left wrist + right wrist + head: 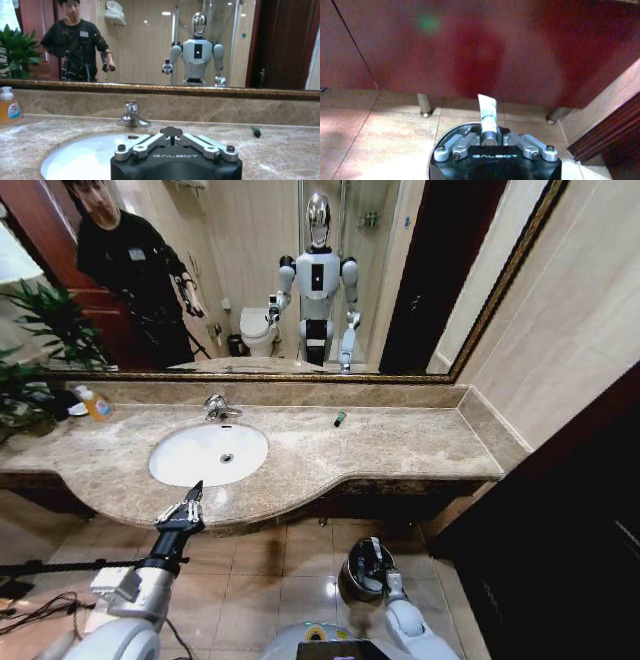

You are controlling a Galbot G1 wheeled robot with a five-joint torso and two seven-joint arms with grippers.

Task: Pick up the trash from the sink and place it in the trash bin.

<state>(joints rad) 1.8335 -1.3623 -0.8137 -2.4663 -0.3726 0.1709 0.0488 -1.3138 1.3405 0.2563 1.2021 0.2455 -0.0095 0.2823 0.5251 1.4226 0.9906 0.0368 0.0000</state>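
Trash in play right now is the small white tube [487, 112] pinched in your right gripper [489, 139]: jaws closed on its capped end, long axis running straight out from the fingers, crimped tail forward and free. That gripper is down at floor level, directly over the trash bin [352, 580], whose shiny rim [432, 165] peeks out just beneath the gripper body in the right wrist view, so the tube lies above the bin mouth, not beside it; my read is the release only needs the tube's tail to stay inside that rim. Left gripper [190, 506] hangs at the counter's front edge, just short of the sink [180, 470], fingers drawn together and empty. One more piece, the tiny dark green piece [340, 419], sits on the marble well to the bin-side of the sink, near the backsplash. Basin itself looks clear.
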